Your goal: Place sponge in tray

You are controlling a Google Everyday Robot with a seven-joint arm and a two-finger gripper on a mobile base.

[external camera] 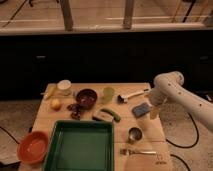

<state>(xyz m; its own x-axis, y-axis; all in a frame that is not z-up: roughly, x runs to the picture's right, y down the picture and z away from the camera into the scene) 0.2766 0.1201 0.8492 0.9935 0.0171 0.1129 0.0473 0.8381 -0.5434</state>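
Observation:
The blue sponge [141, 109] lies flat on the wooden table [125, 127], right of centre. The dark green tray [81, 146] sits at the front of the table, left of centre. My gripper [153, 113] hangs from the white arm at the table's right edge, just right of the sponge and close beside it. Nothing shows in the gripper.
An orange-red bowl [33, 147] sits left of the tray. A dark maroon bowl [86, 97], green cup [108, 94], white cup [64, 87], brush [131, 95], green vegetable with a tan block [107, 115], metal cup [134, 134] and fork [136, 151] lie around.

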